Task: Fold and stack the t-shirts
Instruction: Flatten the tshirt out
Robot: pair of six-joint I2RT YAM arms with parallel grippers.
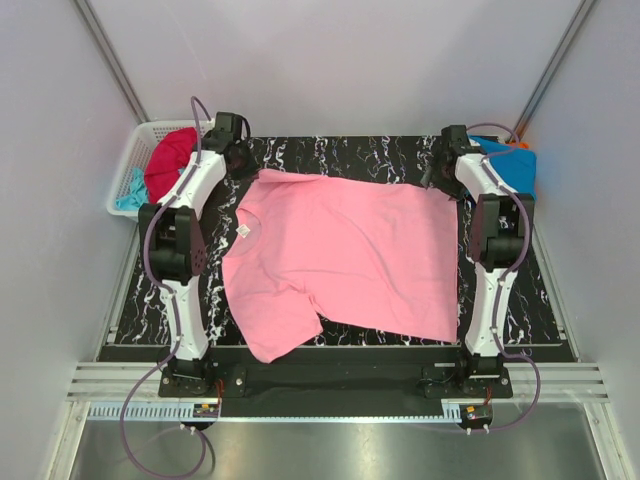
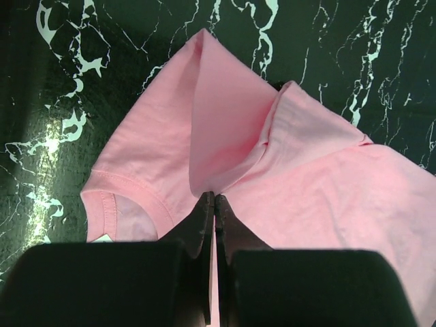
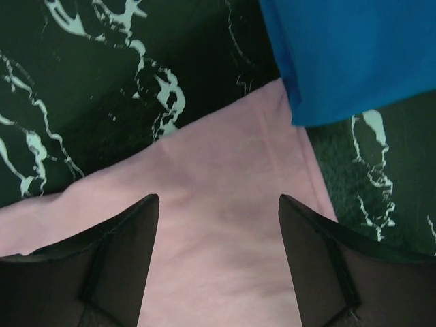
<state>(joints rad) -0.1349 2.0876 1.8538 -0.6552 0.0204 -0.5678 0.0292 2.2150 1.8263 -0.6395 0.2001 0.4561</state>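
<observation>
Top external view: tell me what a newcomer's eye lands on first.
A pink t-shirt lies spread across the black marbled table. The left gripper pinches a fold of it beside the collar. The right gripper hangs open over its far-right corner, next to a blue t-shirt.

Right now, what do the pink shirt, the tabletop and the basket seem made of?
Pink shirt: soft matte knit cloth, probably cotton; it creases and has stitched hems.
Tabletop: black with white veins like marble, though it may be a printed mat; slight sheen.
Basket: white plastic, judging by its moulded lattice.
</observation>
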